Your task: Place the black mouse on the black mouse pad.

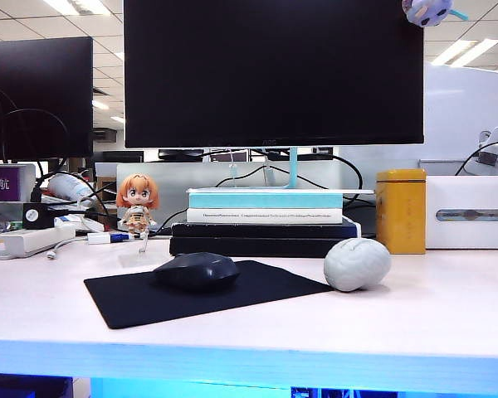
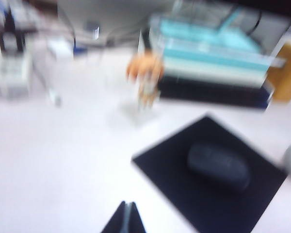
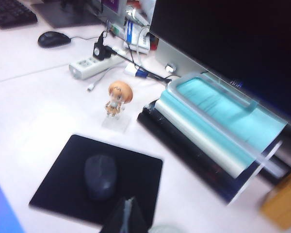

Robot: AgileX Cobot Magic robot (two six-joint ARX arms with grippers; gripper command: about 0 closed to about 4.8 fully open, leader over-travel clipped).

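Black mouse (image 1: 196,270) on black mouse pad (image 1: 141,298) — brain ball (image 1: 357,264) beside; left end effector (image 2: 126,218) and right end effector (image 3: 125,216) clenched, empty.

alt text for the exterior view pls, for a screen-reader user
A black mouse sits on a black mouse pad on a white desk, with a grey brain-shaped ball to its right. Behind are stacked books, a figurine and a monitor; neither tool shows.

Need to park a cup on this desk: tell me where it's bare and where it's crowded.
Bare: the white table in front of the grey brain-shaped ball, and the front left corner beside the black mouse pad. Crowded: the back left around the power strip and figurine, and the book stack.
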